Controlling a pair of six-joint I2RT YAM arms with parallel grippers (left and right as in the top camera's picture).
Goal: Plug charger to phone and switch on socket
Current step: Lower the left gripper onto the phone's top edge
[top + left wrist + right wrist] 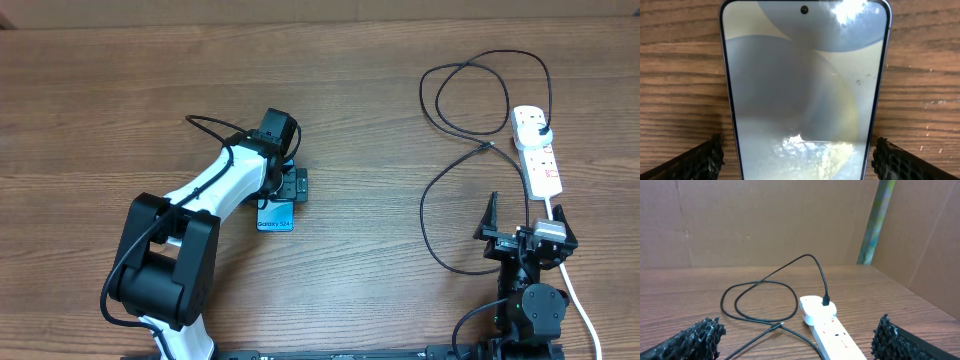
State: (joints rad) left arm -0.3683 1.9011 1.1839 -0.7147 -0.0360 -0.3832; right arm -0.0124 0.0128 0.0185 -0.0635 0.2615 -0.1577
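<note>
The left end effector [797, 167] is held apart, one finger on each side of the phone [805, 90] without touching it. The phone is laid flat, screen up, on the tabletop [100, 100]. The right end effector [797, 340] is likewise spread and empty, near the power strip [537, 150], into which the charger cable [826, 300] is plugged.

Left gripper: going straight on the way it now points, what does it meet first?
The left gripper would probably meet the phone first: it lies straight ahead between the open fingers, which may pass beside it onto the table. Depth is unclear.
</note>
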